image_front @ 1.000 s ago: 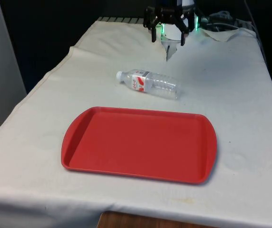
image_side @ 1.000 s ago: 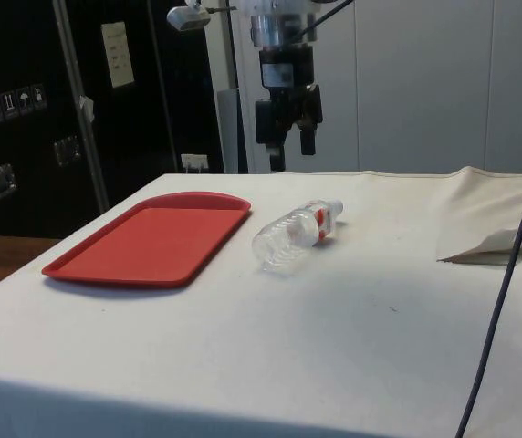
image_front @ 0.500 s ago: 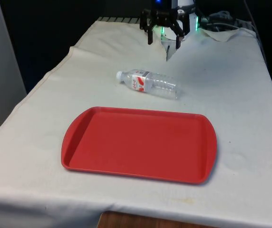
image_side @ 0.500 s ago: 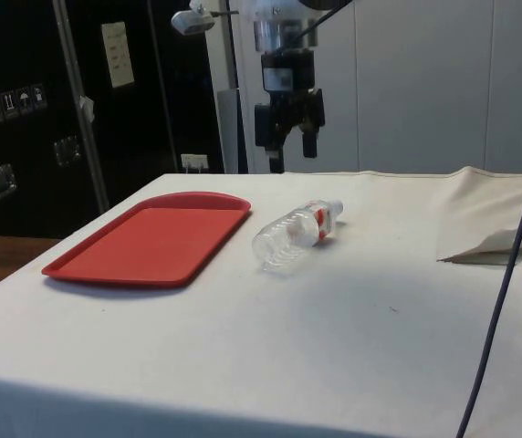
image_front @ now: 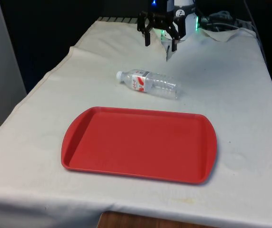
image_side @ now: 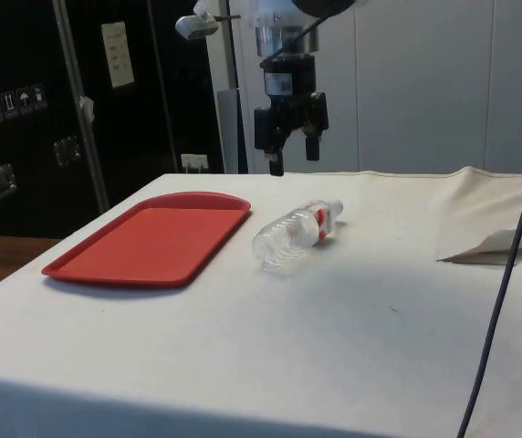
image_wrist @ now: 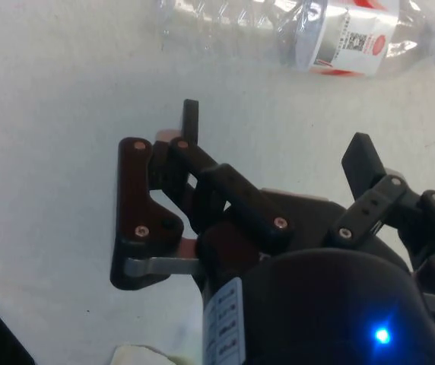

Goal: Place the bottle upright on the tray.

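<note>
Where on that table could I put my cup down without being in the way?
The red tray holds nothing. Bare cloth stretches along the front view's right of the tray, and on its left too. Busiest is the far end: the bottle lies just beyond the tray, with the open gripper raised above the cloth behind it.

Dark cabinets (image_side: 33,119) stand behind the white-clothed table (image_side: 334,319); pale wall panels (image_side: 425,82) stand beside them.
</note>
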